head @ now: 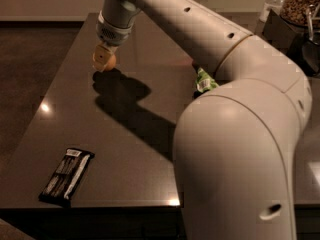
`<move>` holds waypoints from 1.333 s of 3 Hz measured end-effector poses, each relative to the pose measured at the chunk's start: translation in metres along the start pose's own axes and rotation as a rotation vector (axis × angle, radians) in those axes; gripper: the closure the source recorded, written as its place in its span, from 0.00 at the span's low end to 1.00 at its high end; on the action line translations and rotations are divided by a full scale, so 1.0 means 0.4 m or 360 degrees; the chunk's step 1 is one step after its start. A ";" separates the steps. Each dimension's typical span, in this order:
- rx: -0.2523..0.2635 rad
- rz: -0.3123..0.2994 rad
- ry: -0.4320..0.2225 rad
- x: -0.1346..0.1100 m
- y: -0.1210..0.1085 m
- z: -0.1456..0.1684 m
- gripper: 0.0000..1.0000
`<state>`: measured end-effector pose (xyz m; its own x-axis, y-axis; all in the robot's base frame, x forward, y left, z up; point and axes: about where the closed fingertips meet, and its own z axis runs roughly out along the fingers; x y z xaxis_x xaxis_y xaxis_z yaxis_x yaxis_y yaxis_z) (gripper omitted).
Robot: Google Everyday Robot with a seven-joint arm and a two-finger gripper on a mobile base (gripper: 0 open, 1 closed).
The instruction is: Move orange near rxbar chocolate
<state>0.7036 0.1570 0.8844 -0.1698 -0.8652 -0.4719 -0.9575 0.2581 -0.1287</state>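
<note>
Evidently the gripper (104,59) sits over the orange (111,62) at eleven o'clock, whether clamped I cannot tell, ready to carry it toward the rxbar chocolate (67,176) at seven.

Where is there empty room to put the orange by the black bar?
Bare table lies beside and beyond the rxbar chocolate, widest between it and the arm. The gripper is at the orange, far left. Crowded: green bag and containers, far right.
</note>
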 end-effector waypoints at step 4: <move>-0.0121 -0.0377 -0.0126 0.245 0.323 -0.266 1.00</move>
<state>0.5385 0.0597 0.9144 0.0774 -0.8604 -0.5037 -0.9837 0.0164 -0.1791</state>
